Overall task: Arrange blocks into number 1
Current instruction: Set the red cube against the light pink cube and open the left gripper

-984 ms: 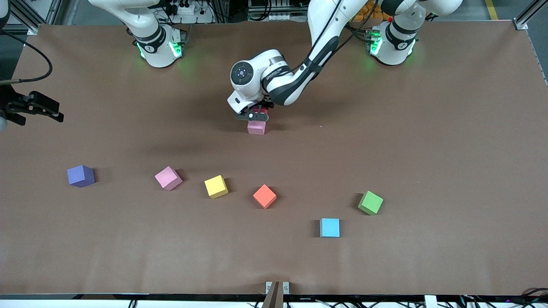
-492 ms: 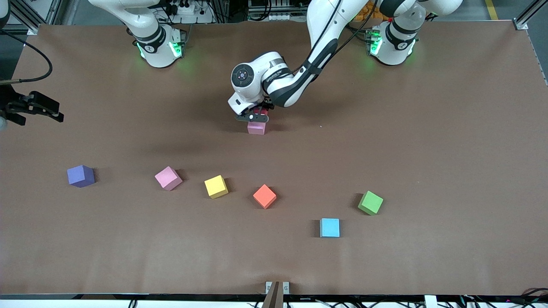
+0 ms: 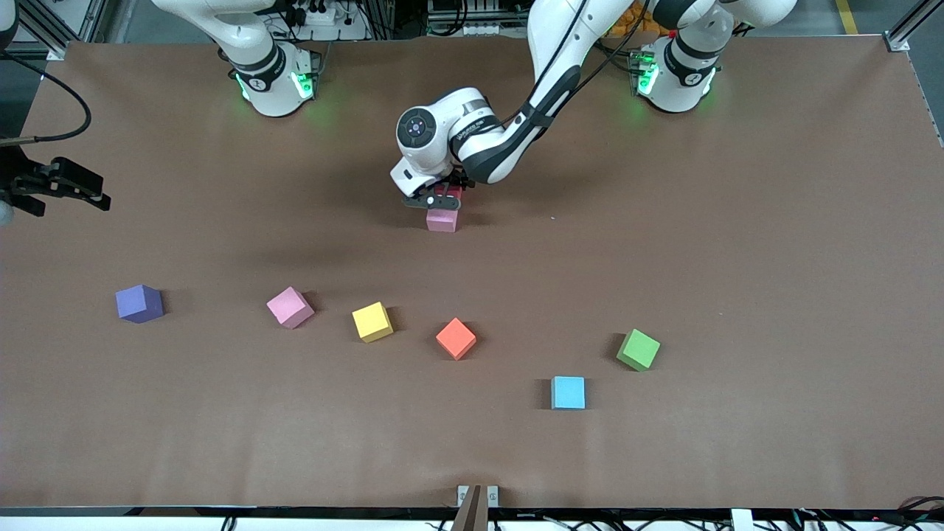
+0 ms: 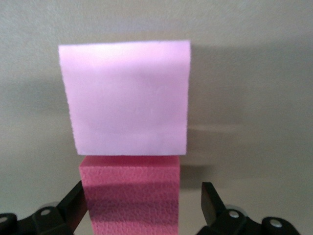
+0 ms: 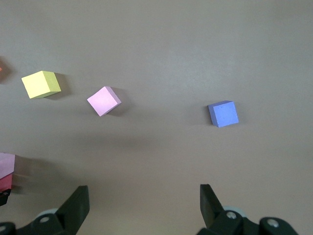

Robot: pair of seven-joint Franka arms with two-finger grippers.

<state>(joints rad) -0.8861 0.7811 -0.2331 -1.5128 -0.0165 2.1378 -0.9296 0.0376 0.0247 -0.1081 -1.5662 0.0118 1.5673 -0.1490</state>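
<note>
In the front view the left arm's wrist hides most of the red block [image 3: 449, 191], which sits against a pink block [image 3: 442, 220] near the middle of the table [image 3: 774, 258], toward its bases' edge. The left gripper [image 4: 146, 205], clamped on the red block a second ago, now has its jaws wide, one finger [image 4: 211, 200] clear of it. The right gripper [image 5: 142, 203] waits, jaws wide, over the right arm's end; the other blocks [image 3: 455, 338] have not shifted.
</note>
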